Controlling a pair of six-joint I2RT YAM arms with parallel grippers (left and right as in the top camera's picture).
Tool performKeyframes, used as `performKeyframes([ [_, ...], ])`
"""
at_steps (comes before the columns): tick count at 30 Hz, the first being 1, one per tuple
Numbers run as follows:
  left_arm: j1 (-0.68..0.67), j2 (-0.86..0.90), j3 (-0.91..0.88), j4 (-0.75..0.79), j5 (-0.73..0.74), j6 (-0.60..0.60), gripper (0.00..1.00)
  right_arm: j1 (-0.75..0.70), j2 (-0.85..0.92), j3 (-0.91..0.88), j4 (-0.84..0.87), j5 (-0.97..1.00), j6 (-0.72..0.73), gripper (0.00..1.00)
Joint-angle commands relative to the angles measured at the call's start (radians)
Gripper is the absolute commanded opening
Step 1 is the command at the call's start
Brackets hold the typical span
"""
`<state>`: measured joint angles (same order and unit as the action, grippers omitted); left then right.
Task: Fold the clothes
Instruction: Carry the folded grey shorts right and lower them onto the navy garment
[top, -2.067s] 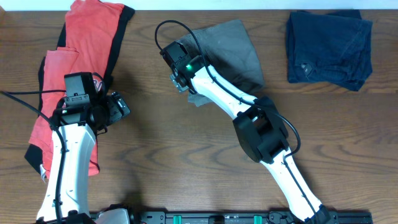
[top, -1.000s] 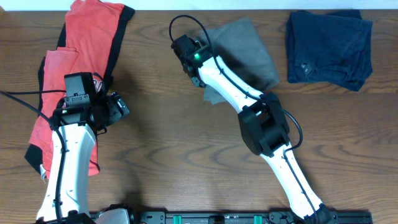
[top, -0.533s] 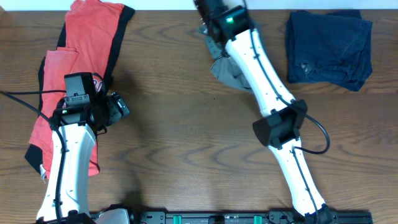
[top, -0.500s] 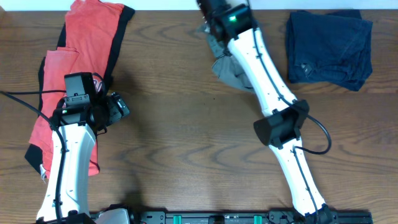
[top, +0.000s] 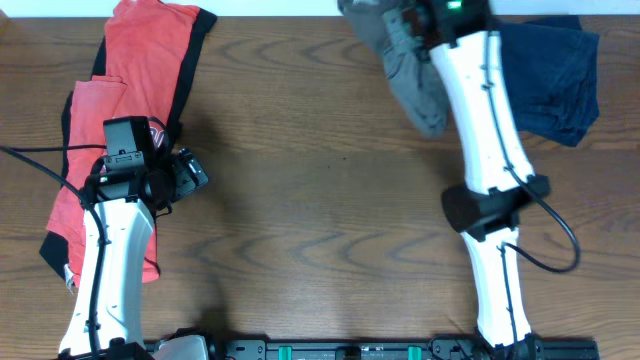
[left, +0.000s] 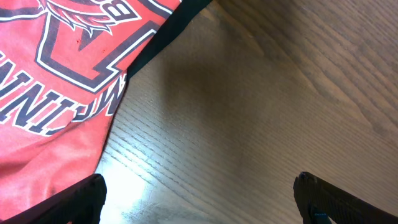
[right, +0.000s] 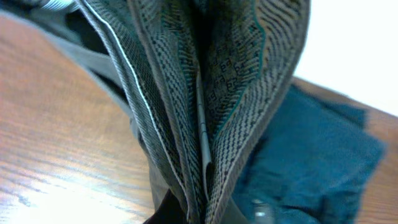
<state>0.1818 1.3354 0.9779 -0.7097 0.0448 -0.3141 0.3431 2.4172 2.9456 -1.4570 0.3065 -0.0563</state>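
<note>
Grey-khaki cotton shorts (top: 408, 62) are bunched into a long, crumpled, rope-like bundle just left of the dark navy folded garment (top: 552, 78), up at the far edge of the brown wood-grain tabletop (top: 320, 220). The right end effector (right: 202, 211) is clamped on the shorts. In the right wrist view the cloth fills the space between the fingers in tight vertical pleats, showing a coarse woven herringbone texture, a pale stitched edge and a darker patterned inner layer. The bundle's lower tip points down toward the tabletop, but contact cannot be told. The white right arm (top: 485, 120) stretches along the navy garment's left edge and covers part of it. The navy garment is soft, denim-like and roughly square with rumpled edges, and in the right wrist view it lies behind the hanging shorts. The red T-shirt with white lettering and black trim (top: 140, 60) is spread flat and wrinkled, well apart from the navy garment on the far left side. The left end effector (left: 200, 202) is open, its dark fingers (left: 81, 199) wide apart, hovering over bare wood beside the T-shirt's black hem.
</note>
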Motion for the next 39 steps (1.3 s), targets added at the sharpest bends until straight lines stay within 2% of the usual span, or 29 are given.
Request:
performKeyframes([
  [1, 0.005, 0.010, -0.006, -0.004, -0.012, 0.005, 0.98, -0.040, -0.103, 0.037, 0.018, 0.049, -0.031, 0.01],
  [7, 0.005, 0.010, -0.006, -0.004, -0.012, 0.005, 0.98, -0.145, -0.157, 0.037, 0.053, 0.064, -0.026, 0.01],
  [12, 0.005, 0.010, -0.006, -0.004, -0.012, 0.005, 0.98, -0.252, -0.171, 0.037, 0.062, 0.154, 0.000, 0.01],
  [26, 0.005, 0.010, -0.006, -0.003, -0.012, 0.005, 0.98, -0.536, -0.101, 0.023, 0.139, 0.134, 0.014, 0.01],
  [39, 0.005, 0.010, -0.006, -0.002, -0.012, 0.002, 0.98, -0.598, 0.086, 0.022, 0.182, 0.086, -0.005, 0.01],
])
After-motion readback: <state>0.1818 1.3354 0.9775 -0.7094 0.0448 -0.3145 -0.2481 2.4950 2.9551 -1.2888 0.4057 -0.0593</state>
